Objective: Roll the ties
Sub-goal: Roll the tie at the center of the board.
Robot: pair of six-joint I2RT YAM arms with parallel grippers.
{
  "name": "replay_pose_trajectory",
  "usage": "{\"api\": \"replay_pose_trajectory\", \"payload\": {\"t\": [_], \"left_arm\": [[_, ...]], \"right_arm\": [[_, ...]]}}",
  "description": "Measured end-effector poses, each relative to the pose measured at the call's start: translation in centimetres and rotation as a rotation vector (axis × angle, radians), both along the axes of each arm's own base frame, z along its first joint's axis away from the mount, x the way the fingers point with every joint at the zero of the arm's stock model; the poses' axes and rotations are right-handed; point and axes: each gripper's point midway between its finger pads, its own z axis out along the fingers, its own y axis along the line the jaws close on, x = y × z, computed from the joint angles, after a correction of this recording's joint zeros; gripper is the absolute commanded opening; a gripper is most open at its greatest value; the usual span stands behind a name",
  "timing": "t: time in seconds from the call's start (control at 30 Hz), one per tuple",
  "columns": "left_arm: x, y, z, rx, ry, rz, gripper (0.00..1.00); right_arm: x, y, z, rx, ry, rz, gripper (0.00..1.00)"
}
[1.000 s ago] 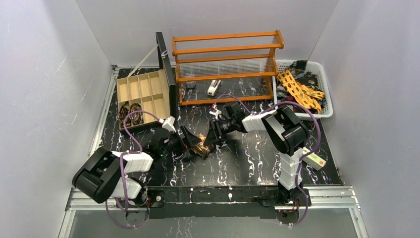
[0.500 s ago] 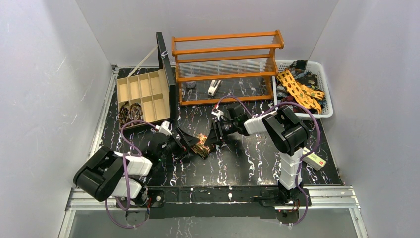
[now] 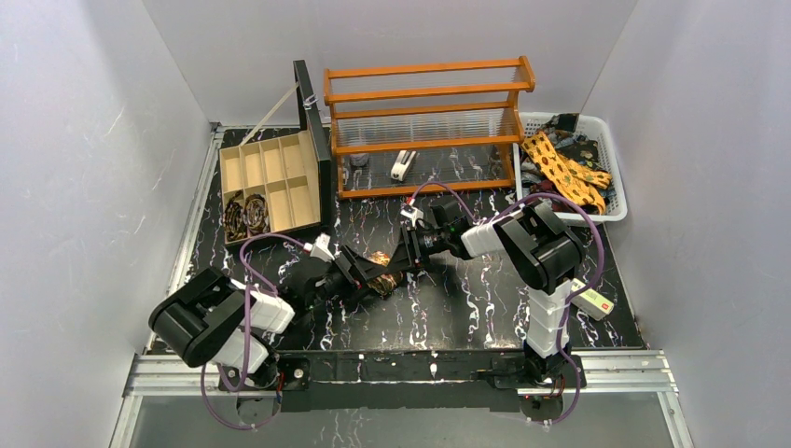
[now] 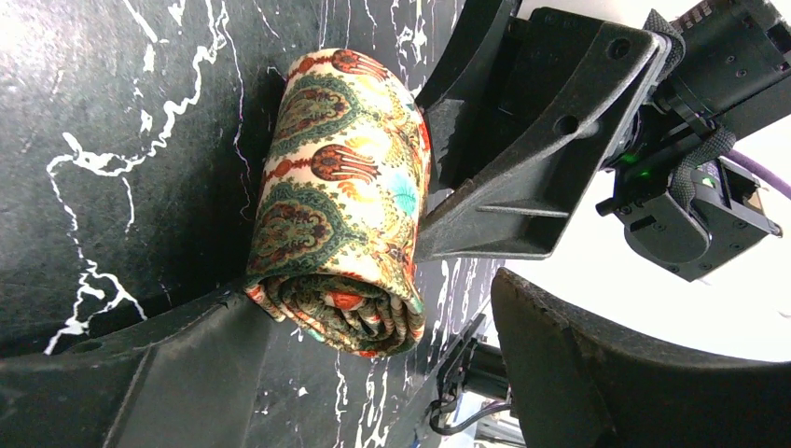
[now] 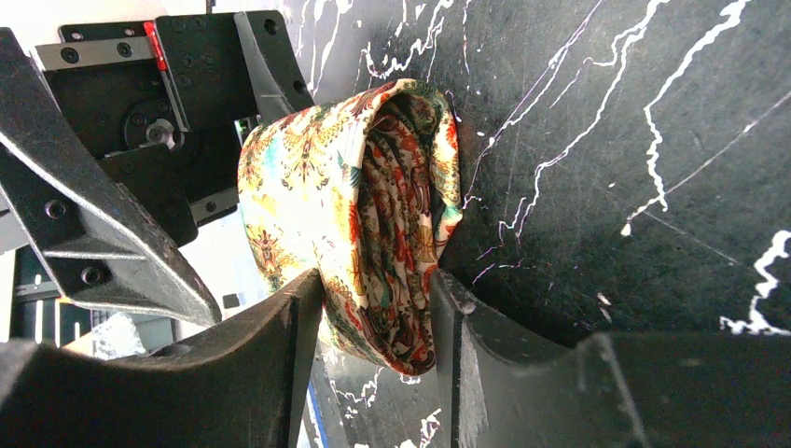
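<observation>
A rolled tie (image 3: pixel 378 270), cream and brown-red with gold-green paisley, sits as a coil at the middle of the black marbled table. My right gripper (image 3: pixel 398 262) comes at it from the right. In the right wrist view the right gripper (image 5: pixel 378 327) is shut on the coil (image 5: pixel 373 205), pinching one end between both fingers. My left gripper (image 3: pixel 357 272) is on the coil's left. In the left wrist view the left gripper (image 4: pixel 378 313) is open. The coil (image 4: pixel 340 196) touches its left finger (image 4: pixel 168 373) and stands apart from the other finger.
A wooden compartment box (image 3: pixel 275 154) at the back left holds two coiled ties (image 3: pixel 244 215). An orange wooden rack (image 3: pixel 424 126) stands at the back. A white basket (image 3: pixel 611 159) at the back right holds a yellow tie (image 3: pixel 560 168) and darker ones. A white-and-red box (image 3: pixel 593 301) lies by the right arm.
The left arm's elbow has swung right and its gripper has slid in beside the coil. The coil, with the right gripper at it, has stayed in place.
</observation>
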Motion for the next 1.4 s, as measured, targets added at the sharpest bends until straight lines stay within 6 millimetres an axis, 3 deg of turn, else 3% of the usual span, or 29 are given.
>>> {"api": "replay_pose_trajectory", "payload": {"t": [0.47, 0.73, 1.07, 1.23, 1.4], "left_arm": [[0.2, -0.2, -1.0, -0.02, 0.048, 0.064, 0.56], [0.2, 0.0, -1.3, -0.008, 0.052, 0.08, 0.49], [0.3, 0.4, -1.6, 0.0, 0.054, 0.102, 0.48], [0.3, 0.4, -1.6, 0.0, 0.053, 0.102, 0.48], [0.3, 0.4, -1.6, 0.001, 0.051, 0.101, 0.48]], "right_arm": [[-0.1, 0.0, 0.0, 0.007, -0.007, -0.002, 0.55], [-0.1, -0.1, 0.1, 0.006, -0.009, -0.001, 0.58], [-0.5, -0.4, 0.6, -0.011, 0.009, -0.004, 0.61], [-0.4, -0.8, 0.9, -0.019, 0.025, -0.011, 0.44], [-0.3, -0.8, 1.3, -0.01, 0.033, -0.009, 0.38]]}}
